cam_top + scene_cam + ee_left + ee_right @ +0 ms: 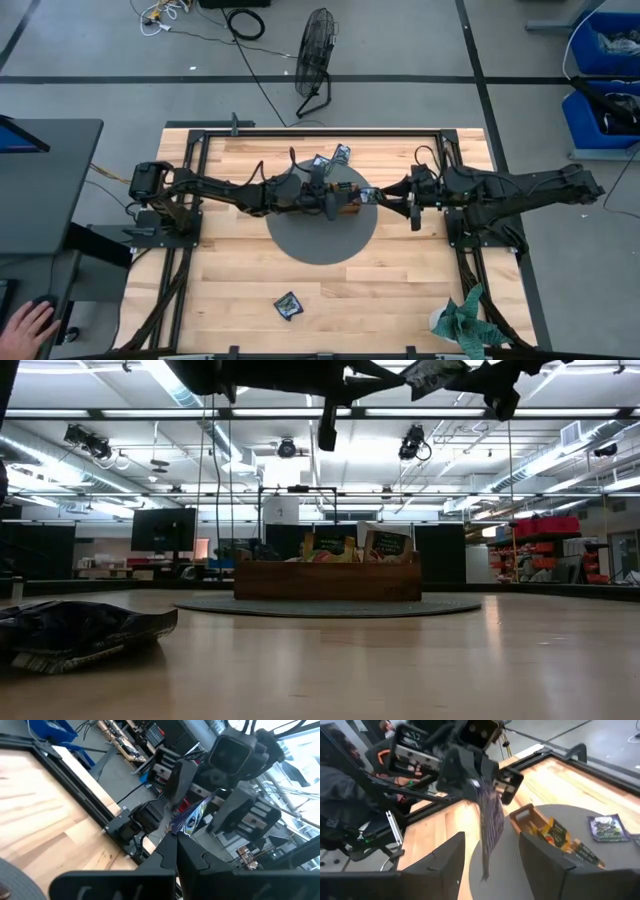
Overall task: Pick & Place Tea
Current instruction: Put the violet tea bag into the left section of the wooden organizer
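High over the brown wooden tray [328, 578], my left gripper [176, 845] is shut on a blue-purple tea sachet [192, 817]. The tray stands on a round grey mat [320, 240] with several sachets upright in it. My right gripper [492, 836] faces the left one, open. Its fingers stand on either side of the sachet's free end without touching it. Two loose sachets [340, 155] lie at the mat's far edge, partly on it. Another sachet [289, 305] lies flat near the table's near edge. My left gripper pinches one edge of the sachet [181, 826] between its two fingers, coming level from the table's left. The rest of the sachet sticks out past the fingertips toward my right gripper. It is lifted clear, above the tray.
A green-and-white crumpled bag [465, 320] sits at the table's near right corner. Black frame rails [200, 150] run along the table's left, right and far sides. A floor fan [318, 45] stands beyond the far edge. A person's hand [28, 325] rests off the table at the near left.
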You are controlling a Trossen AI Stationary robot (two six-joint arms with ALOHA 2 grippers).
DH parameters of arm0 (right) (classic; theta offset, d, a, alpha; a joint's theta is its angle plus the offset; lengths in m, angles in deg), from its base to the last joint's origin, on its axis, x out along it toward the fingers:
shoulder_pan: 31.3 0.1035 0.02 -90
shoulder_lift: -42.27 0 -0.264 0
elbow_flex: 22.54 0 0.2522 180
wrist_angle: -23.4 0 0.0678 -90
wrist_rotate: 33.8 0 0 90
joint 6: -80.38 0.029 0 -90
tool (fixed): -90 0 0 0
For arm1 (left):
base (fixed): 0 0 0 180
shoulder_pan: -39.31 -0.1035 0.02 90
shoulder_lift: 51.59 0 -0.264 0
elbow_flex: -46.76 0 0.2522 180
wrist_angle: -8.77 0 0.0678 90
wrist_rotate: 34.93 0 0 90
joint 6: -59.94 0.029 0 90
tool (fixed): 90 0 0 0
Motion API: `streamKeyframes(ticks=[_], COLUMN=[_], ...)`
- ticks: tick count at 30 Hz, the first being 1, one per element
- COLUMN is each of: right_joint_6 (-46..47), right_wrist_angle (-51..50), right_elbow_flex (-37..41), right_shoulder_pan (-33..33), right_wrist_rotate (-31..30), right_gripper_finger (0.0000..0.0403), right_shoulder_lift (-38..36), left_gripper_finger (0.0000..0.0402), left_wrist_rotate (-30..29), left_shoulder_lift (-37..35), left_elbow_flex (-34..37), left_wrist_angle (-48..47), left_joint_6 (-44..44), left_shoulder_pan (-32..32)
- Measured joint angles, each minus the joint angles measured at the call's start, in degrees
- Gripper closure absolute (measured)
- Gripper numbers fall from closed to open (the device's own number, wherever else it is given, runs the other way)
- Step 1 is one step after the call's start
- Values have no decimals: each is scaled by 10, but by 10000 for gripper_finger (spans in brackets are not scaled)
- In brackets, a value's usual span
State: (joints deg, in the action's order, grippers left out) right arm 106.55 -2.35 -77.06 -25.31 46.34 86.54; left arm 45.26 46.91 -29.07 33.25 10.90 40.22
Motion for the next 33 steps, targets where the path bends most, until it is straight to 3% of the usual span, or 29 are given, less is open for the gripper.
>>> streamKeyframes(ticks=[6, 18, 27, 33], right_joint_6=[11, 10, 3, -11], right_wrist_angle=[0, 2, 2, -6], right_elbow_flex=[0, 0, 0, -11], right_shoulder_pan=[0, 0, 0, 0], right_wrist_rotate=[3, 10, 13, 12], right_gripper_finger=[242, 392, 400, 402], right_shoulder_lift=[1, 1, 1, 1], left_gripper_finger=[401, 401, 378, 346], left_wrist_rotate=[0, 0, 6, 53], left_shoulder_lift=[0, 0, 0, -26], left_elbow_flex=[-6, -6, -6, -5], left_wrist_angle=[-5, -16, -16, -31], left_joint_6=[7, 6, 14, 65], left_shoulder_pan=[0, 0, -2, -15])
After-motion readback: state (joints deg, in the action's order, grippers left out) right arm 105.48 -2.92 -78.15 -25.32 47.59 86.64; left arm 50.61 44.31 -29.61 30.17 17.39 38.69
